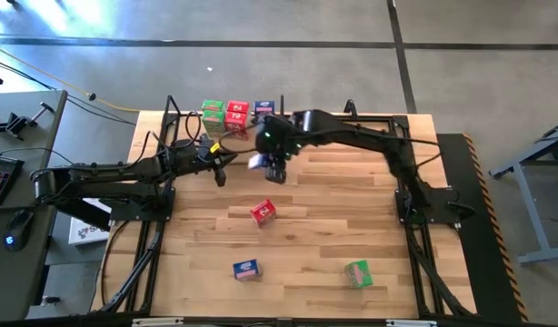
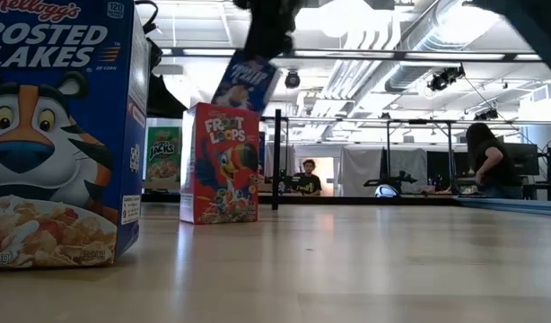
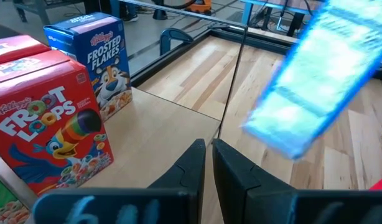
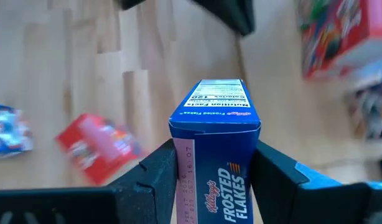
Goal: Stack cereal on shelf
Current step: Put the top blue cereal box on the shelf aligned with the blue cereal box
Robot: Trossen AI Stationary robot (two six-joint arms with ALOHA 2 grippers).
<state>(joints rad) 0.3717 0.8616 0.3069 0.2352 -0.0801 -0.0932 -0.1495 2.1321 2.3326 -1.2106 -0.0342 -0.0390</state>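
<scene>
Gripping a blue Frosted Flakes box [image 4: 216, 155] between its two fingers [image 4: 150, 171], the right gripper [image 1: 275, 168] is being held above the tabletop [image 1: 306, 245], just in front of the shelf [image 1: 184, 118] at the far edge. In the right wrist view the box is being pinched on its two broad faces, its narrow nutrition panel turned toward the camera. In the low view the same box is being carried tilted in the air, above and behind a red Froot Loops box [image 2: 220, 163] standing upright on the wood.

The left gripper [image 1: 219, 169] is being kept well above the table near the shelf's left part, its fingers [image 3: 192, 163] pressed together with nothing between them. Through its wrist camera, an upright Froot Loops box [image 3: 48, 130] and an upright Frosted Flakes box [image 3: 101, 65] are being shown side by side, with the thin black divider [image 3: 233, 74] beside them and the carried box appearing as a blue blur.

On the shelf, in the high view, two green boxes [image 1: 213, 113], red boxes [image 1: 236, 114] and a blue box [image 1: 264, 108] are being shown close together. Three boxes are lying loose on the table, well apart: a red one [image 1: 264, 213] near the middle, a blue one [image 1: 247, 269] toward the near edge, and a green one [image 1: 357, 272] toward the near right. People are being seen in the room behind.
</scene>
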